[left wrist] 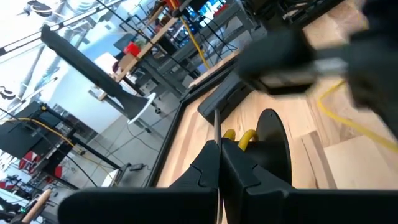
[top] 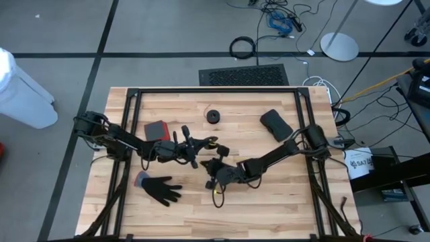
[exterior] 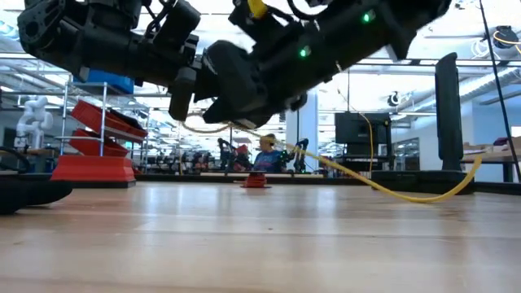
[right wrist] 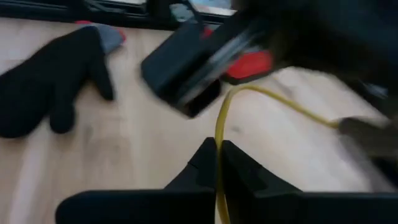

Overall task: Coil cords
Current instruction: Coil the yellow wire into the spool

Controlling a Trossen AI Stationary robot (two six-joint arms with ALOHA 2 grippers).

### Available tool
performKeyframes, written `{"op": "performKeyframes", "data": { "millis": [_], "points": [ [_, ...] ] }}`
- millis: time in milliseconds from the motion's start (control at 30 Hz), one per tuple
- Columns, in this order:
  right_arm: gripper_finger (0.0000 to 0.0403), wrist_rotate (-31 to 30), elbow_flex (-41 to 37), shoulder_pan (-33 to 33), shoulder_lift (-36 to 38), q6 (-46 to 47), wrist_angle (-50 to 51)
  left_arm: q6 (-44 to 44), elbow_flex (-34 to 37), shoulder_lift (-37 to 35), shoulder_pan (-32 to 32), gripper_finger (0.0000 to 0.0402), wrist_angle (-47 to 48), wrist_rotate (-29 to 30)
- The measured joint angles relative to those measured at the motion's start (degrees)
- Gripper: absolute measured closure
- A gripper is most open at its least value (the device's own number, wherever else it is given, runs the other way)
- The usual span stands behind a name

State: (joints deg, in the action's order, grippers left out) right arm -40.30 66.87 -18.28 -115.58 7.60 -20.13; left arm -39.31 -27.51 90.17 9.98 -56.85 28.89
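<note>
The yellow cord [exterior: 383, 185] is held in the air between my two grippers near the table's middle. In the low view it sags in a long slack curve down to the tabletop. My left gripper [top: 203, 143] reaches in from the table's left and is shut, with yellow loops [left wrist: 239, 138] just past its fingertips. My right gripper [top: 216, 176] comes from the right, a little nearer the front edge, and is shut on the same cord [right wrist: 219, 140]. A small black cord bundle [top: 213, 116] lies flat on the wood, farther back. My left gripper pinches the thin rim of the yellow cord's black spool between its two shut fingers, and small loops [left wrist: 231, 135] stick out just beyond the tips. The fingers lie about level and point toward the table's right. The held part is clear of the table. My right gripper pinches one strand of the yellow cord [right wrist: 219, 155] between its shut fingers, which run along it. The fingers slant down from the table's right. Past the tips the cord arcs up [right wrist: 249, 89] toward the left gripper, and a short piece [top: 216, 193] hangs below toward the wood.
A black glove [top: 160, 188] lies near the front left of the grippers. A red block [top: 156, 130] sits behind the left arm, and a black pouch [top: 275, 124] lies at the back right. A dark metal frame [top: 215, 91] borders the table.
</note>
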Motion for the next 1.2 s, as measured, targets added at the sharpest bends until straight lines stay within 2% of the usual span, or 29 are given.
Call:
{"op": "performKeyframes", "data": {
  "millis": [667, 967, 1200],
  "points": [
    [0.0403, -20.7, 0.0, -7.9, 14.7, 3.0, 22.7, 1.7, 0.0, 0.0, -1.0, 0.0401, 2.8, 0.0],
    [0.0403, -26.7, 0.0, -11.2, 20.0, 23.1, 47.1, 3.0, 0.0, 0.0, -1.0, 0.0401, 3.5, 0.1],
    [0.0402, -28.7, 0.0, -12.9, 21.7, 40.0, 65.4, 3.0, 0.0, 0.0, -0.9, 0.0401, 3.4, 0.1]
  ]
}}
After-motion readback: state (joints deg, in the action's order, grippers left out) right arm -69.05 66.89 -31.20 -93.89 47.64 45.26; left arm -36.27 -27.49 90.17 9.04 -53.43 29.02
